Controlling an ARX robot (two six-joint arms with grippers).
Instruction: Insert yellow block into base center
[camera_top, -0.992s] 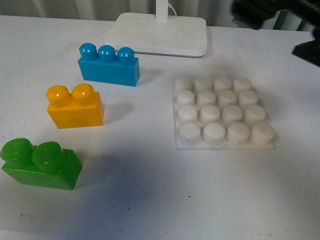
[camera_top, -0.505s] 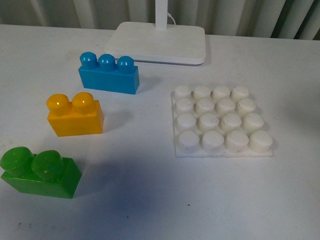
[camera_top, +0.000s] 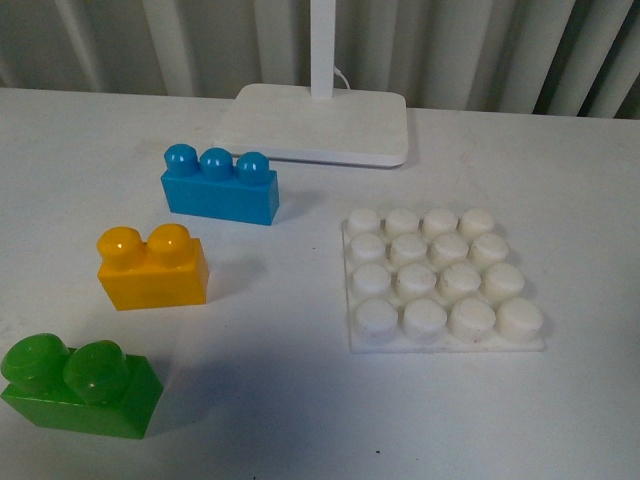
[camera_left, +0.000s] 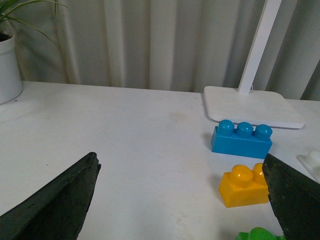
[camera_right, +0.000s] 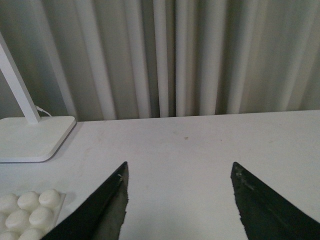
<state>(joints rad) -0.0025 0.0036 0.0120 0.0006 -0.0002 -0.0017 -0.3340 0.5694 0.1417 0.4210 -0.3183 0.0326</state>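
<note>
The yellow block (camera_top: 152, 266) stands upright on the white table, left of the base (camera_top: 440, 280), a white square plate with a grid of round studs and nothing on it. In the left wrist view the yellow block (camera_left: 243, 186) lies ahead, close to one finger. My left gripper (camera_left: 180, 160) is open and holds nothing. My right gripper (camera_right: 177, 172) is open too, over bare table, with a corner of the base (camera_right: 27, 210) off to one side. Neither gripper shows in the front view.
A blue three-stud brick (camera_top: 220, 187) stands behind the yellow block, and a green two-stud brick (camera_top: 78, 384) sits near the table's front edge. A white lamp stand (camera_top: 315, 123) with a pole is at the back. A white plant pot (camera_left: 9, 67) stands far off beside the left arm.
The front view has shifted: every object sits lower in the picture than before. The dark shape at the upper right a second ago is gone from view. The bricks keep their places relative to the base.
</note>
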